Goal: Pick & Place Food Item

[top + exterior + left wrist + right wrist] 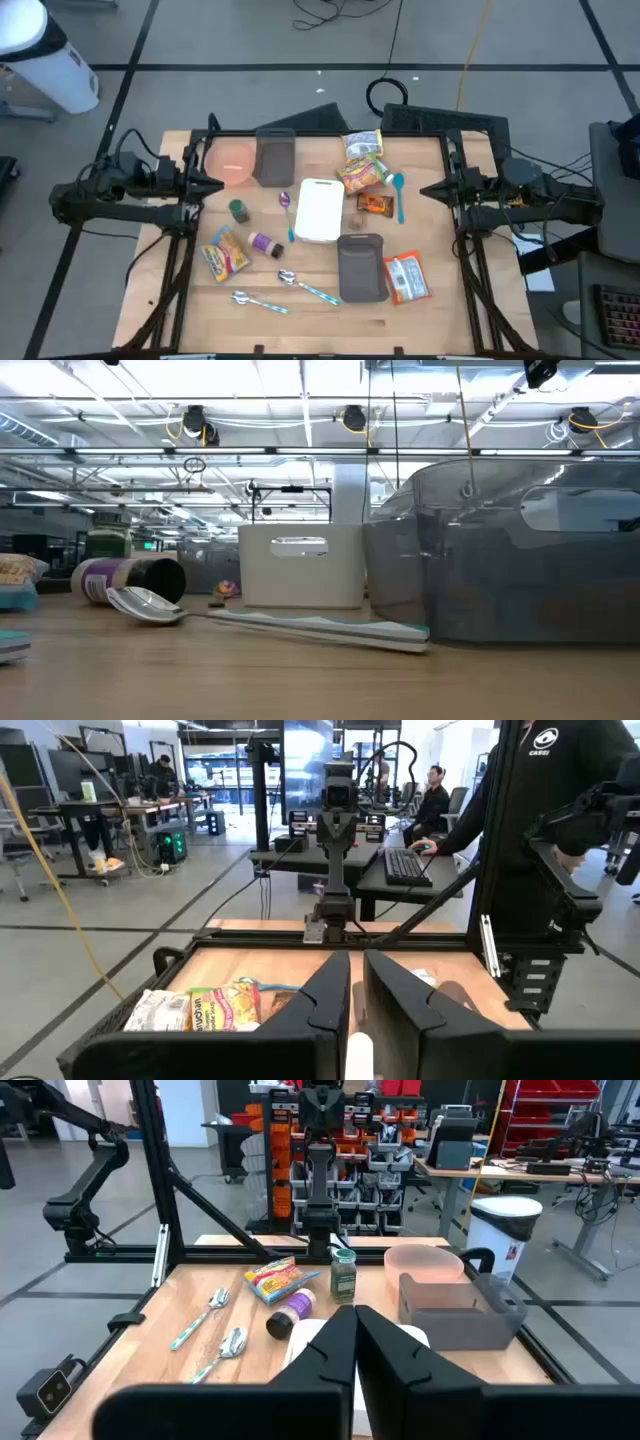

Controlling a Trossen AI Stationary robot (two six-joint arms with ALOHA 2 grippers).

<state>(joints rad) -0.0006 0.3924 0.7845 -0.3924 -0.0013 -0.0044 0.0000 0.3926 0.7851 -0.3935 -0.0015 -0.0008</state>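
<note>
At the worktop's left and right edges, my two grippers hang closed and empty.

My left gripper [215, 185] sits over the left edge, fingers [325, 1000] nearly together with only a thin slit between them, holding nothing; my right gripper [428, 190] sits over the right edge, fingers [392, 1348] pressed together, also holding nothing. Outward from the left one lie the pink bowl [232, 160] and a grey bin [275, 157] along the far edge. Mid-worktop stands the white container [319, 209]. The food packets are untouched: a yellow snack bag [224, 253] toward the near left corner, a colourful packet [362, 174] near the far edge, a red-and-white packet [406, 277] toward the near right corner beside another grey bin [361, 267].
</note>
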